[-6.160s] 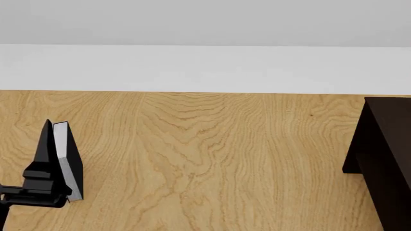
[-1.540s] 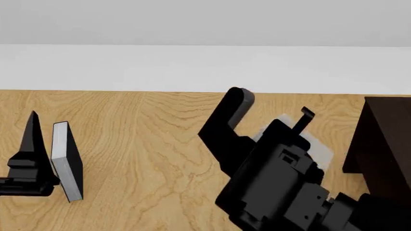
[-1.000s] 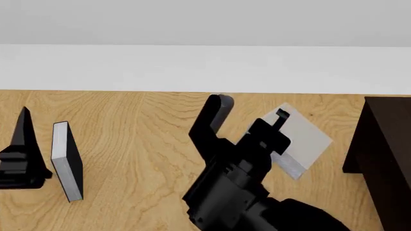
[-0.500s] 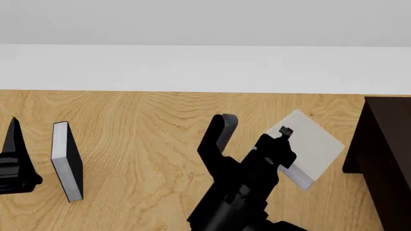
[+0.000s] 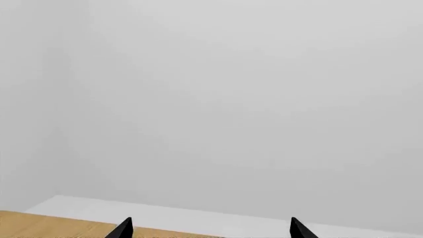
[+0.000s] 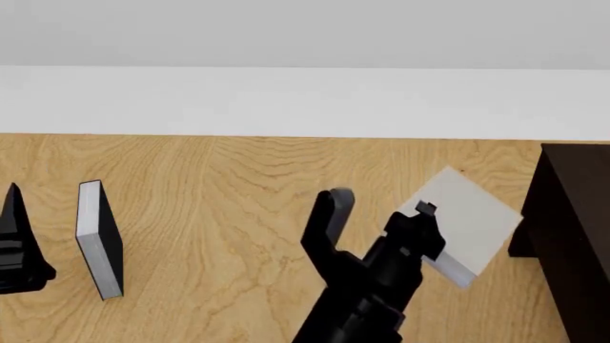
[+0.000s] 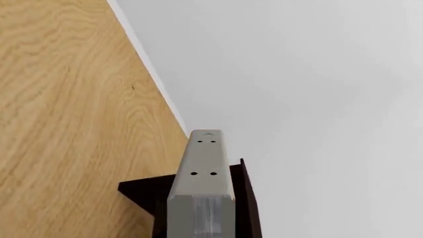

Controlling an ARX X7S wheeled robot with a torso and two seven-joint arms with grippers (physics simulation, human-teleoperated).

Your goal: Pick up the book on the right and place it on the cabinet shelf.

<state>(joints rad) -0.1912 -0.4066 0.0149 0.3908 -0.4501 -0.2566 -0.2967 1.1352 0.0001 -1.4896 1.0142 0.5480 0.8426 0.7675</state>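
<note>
The book [image 6: 472, 218], a plain light-grey hardcover, hangs tilted above the wood surface just left of the cabinet shelf [image 6: 576, 236], a very dark brown box at the right edge. My right gripper [image 6: 419, 223] is shut on it, with one black fingertip [image 6: 425, 209] lying on its face. In the right wrist view the book's grey edge [image 7: 200, 188] runs straight ahead, with the cabinet shelf [image 7: 142, 191] dark behind it; the fingers are out of frame. My left gripper [image 5: 208, 230] is open with nothing between its tips. It stands at the far left [image 6: 14, 246].
Another book [image 6: 98, 239], grey with a black cover, stands upright on the wood-grain surface [image 6: 238, 214] just right of the left gripper, not touching it. A white band and pale wall [image 6: 286, 100] bound the far side.
The right gripper has carried the grey book to the right and a little lower, closer to the cabinet. The left gripper has drawn off leftward, away from the standing book.
</note>
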